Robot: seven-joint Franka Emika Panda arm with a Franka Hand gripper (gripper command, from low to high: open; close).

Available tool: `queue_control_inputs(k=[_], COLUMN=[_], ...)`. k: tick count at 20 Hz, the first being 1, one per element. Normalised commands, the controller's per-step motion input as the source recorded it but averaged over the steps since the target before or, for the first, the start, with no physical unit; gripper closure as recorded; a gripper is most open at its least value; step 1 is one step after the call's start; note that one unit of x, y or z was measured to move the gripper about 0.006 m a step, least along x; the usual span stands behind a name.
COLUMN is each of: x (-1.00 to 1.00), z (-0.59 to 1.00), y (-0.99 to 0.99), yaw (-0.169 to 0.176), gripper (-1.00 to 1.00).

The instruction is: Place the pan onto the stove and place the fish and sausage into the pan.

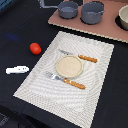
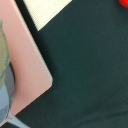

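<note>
The pan (image 1: 67, 9) is small, round and blue-grey, and sits on the pinkish-brown stove (image 1: 100, 30) at the back of the exterior view. The red-orange sausage (image 1: 35, 48) lies on the dark table to the exterior view's left of the placemat. The white fish (image 1: 17, 70) lies nearer the front on the same side. In the wrist view I see a rounded corner of the stove (image 2: 30, 65), the edge of the sausage (image 2: 124, 2), and a blurred blue-grey shape (image 2: 6, 100) that I cannot identify. No gripper fingers show in either view.
A larger grey pot (image 1: 92, 12) stands on the stove beside the pan, and a white bowl (image 1: 124, 18) stands at the exterior view's right. The striped beige placemat (image 1: 45, 82) holds a round plate (image 1: 68, 65), a fork (image 1: 62, 79) and a knife (image 1: 80, 56). A corner of the placemat (image 2: 47, 10) shows in the wrist view.
</note>
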Motion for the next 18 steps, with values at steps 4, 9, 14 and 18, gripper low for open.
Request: queue_control_inputs(k=[4,9,14,18], x=[0.00,0.07,0.16,0.18], z=[0.00,-0.14,-0.12,-0.16], y=[-0.97,-0.84,-0.76,-0.73], yaw=[0.002,0.093,0.172,0.188], gripper=[-1.00,-1.00,-1.00,-1.00])
